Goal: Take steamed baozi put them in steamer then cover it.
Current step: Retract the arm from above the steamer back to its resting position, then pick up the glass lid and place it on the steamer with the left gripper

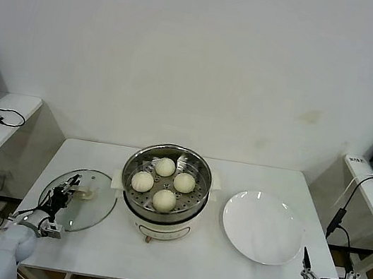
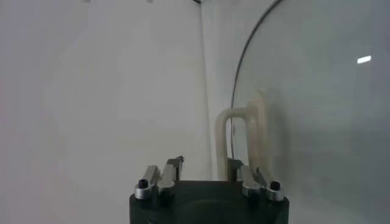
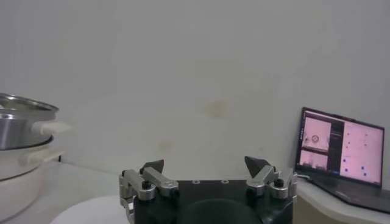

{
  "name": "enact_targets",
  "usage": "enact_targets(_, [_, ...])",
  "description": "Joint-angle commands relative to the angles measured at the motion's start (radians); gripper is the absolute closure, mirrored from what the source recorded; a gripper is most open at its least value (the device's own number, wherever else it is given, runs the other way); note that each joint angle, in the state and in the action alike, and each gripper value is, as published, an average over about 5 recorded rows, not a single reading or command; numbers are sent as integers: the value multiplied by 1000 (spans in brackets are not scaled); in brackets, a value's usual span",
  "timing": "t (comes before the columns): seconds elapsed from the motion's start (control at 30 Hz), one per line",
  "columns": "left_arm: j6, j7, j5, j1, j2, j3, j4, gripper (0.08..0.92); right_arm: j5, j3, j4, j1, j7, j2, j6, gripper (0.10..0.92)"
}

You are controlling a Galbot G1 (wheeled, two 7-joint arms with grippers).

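Glass cover (image 1: pixel 80 200), left claw (image 1: pixel 68 190) gripping handle (image 2: pixel 239 137)

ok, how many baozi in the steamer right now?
4, all in the steamer: baozi at the back, on the robot's right, at the front, on its left. None on the plate; none seems hidden.

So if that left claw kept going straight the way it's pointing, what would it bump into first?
Most likely the cover's handle: the left gripper sits right at it, on the glass cover lying flat on the table. Exact contact is hard to judge.
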Motion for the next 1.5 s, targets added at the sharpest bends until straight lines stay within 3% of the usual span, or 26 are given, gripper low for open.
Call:
enact_targets(0.03, [1, -46, -9, 4, -7, -17, 5, 709, 0, -7, -4, 5, 0, 0, 2, 203])
enact_targets(0.23, [32, -88, -34, 61, -5, -59, -85, 849, 1, -15, 0, 16, 0, -7, 1, 203])
enact_targets(0.43, [106, -86, -81, 177, 29, -123, -320, 856, 3, -26, -1, 25, 0, -20, 3, 202])
enact_targets(0.87, [299, 191, -246, 349, 163, -244, -721, 856, -37, -64, -32, 44, 33, -53, 8, 203])
enact_targets(1.03, [409, 288, -357, 373, 214, -165, -875, 856, -82, -67, -40, 49, 63, -42, 8, 203])
enact_targets(1.2, [513, 319, -392, 310, 239, -16, -976, 856, -176, -77, -39, 30, 83, -16, 18, 203])
enact_targets(1.5, [652, 324, -328, 118, 196, 274, -961, 856, -327, -96, -33, 39, 112, 84, 31, 203])
